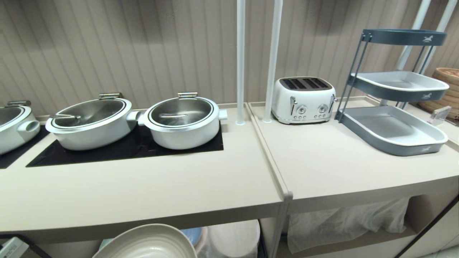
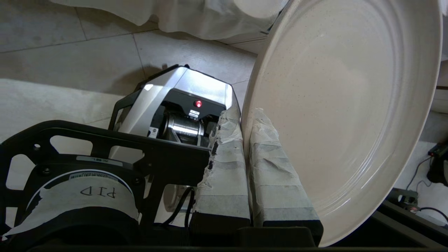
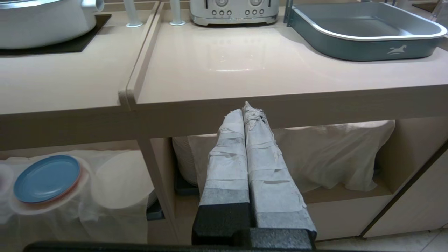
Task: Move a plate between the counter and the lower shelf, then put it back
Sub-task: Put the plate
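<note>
We are holding the plate (image 2: 343,105) pinched in our left tool (image 2: 245,140), below the desk (image 1: 143,190) at 6 o'clock; next we are lifting it onto the desk.

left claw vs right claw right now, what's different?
The left claw is shut on the rim of the cream plate; the right claw is shut on nothing. The left hangs over the floor, the right faces the counter edge. Both have tape-wrapped fingers.
</note>
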Robot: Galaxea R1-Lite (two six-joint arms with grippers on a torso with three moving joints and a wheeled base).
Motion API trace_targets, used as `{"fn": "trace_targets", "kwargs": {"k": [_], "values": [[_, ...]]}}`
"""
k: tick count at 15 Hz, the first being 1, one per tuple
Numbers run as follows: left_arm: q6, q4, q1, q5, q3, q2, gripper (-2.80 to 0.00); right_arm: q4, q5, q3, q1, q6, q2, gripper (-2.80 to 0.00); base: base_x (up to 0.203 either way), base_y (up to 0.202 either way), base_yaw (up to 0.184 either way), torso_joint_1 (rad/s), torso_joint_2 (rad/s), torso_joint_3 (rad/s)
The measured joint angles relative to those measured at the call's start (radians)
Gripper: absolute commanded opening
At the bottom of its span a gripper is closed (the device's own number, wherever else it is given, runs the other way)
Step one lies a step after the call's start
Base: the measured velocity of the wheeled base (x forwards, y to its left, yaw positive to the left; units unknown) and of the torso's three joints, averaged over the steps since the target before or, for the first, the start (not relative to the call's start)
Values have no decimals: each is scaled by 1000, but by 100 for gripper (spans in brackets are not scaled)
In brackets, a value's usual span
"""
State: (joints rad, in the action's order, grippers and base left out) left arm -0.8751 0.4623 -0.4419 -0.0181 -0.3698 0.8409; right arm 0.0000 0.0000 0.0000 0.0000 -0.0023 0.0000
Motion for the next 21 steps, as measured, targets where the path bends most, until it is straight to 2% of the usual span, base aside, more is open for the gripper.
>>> {"fn": "trace_targets", "kwargs": {"k": [21], "values": [[-1,1,0,-1,1,0,-280,0,0,0,0,0,0,-280,0,196,-1,1,3,2]]}}
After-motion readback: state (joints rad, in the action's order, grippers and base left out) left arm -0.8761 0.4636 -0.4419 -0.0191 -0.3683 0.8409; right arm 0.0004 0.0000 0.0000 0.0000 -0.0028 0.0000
